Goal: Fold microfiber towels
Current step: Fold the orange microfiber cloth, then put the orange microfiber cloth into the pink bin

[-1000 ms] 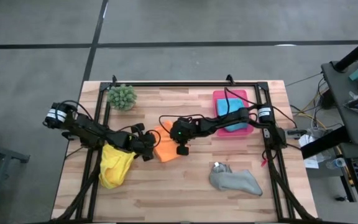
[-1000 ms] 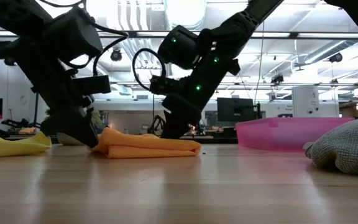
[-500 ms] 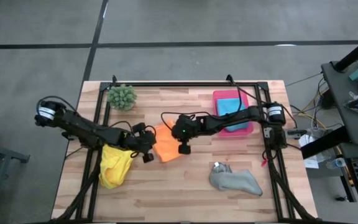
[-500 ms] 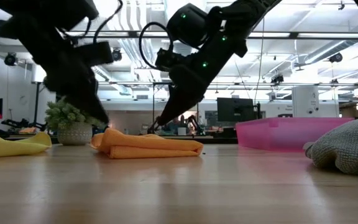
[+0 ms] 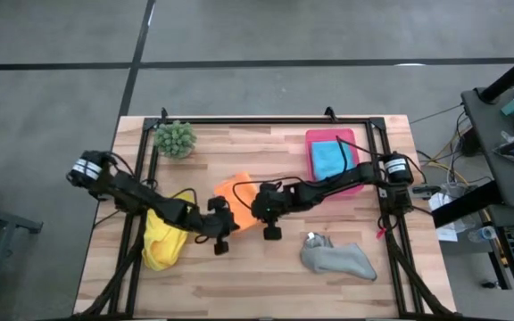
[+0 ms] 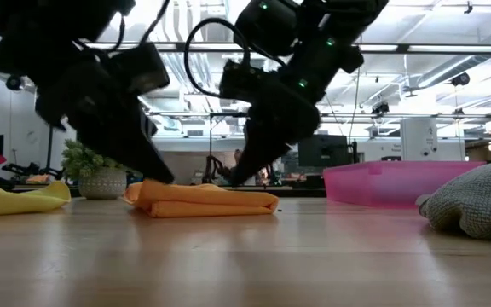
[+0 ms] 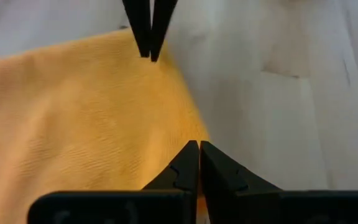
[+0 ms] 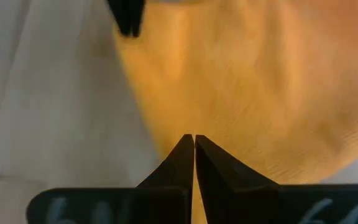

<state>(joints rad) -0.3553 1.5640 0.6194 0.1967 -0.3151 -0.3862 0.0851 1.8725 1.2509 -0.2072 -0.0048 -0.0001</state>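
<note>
A folded orange towel (image 5: pixel 236 190) lies flat on the wood near the table's middle, a low stack of layers in the low view (image 6: pixel 203 199). My left gripper (image 5: pixel 233 217) and my right gripper (image 5: pixel 252 210) are both shut. Their tips point at each other over the towel's near edge (image 7: pixel 166 118). In the low view the left tips (image 6: pixel 167 177) and the right tips (image 6: pixel 233 179) end at the towel's top. A yellow towel (image 5: pixel 163 239) lies crumpled at the left, a grey one (image 5: pixel 337 259) near right, and a blue one (image 5: pixel 328 159) in the pink tray (image 5: pixel 353 141). My left gripper slants down from the table's left, its shut tips (image 7: pixel 197 149) over the orange towel's near edge; I cannot tell whether they touch it. My right gripper slants down from the right, its shut tips (image 8: pixel 190 142) over the same edge (image 8: pixel 166 149); touch cannot be told either.
A spiky green plant (image 5: pixel 175 138) stands at the far left. A black frame (image 5: pixel 266 120) runs round the table's back and sides. Bare wood lies along the near edge between the yellow and grey towels.
Both shut grippers have moved toward the table's near edge, from over the orange towel's middle to its near edge. The left gripper has tipped up to a flatter slant. The towel has stayed where it was, and more of its far part shows.
</note>
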